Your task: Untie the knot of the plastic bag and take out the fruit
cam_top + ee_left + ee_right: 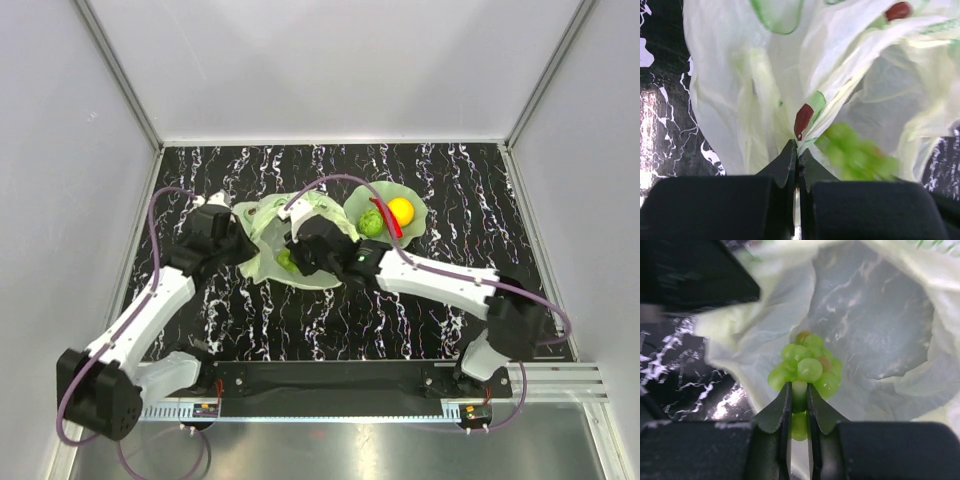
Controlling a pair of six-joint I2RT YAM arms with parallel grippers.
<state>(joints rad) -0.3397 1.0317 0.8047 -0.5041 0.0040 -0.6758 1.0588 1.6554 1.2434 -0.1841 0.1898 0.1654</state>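
With your left claw (798, 149) pinching the plastic bag (740, 100), lift the grape bunch (810, 369) your right claw (799, 388) grips straight out.

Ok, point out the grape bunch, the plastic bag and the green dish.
grape bunch (809, 369): right wrist view, a middle grape.
plastic bag (735, 100): left wrist view, its left wall.
green dish (418, 215): top external view, right rim.

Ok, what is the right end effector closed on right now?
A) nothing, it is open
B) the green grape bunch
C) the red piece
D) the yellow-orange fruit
B: the right wrist view shows the right end effector shut on a grape at the near edge of the grape bunch, inside the opened plastic bag.
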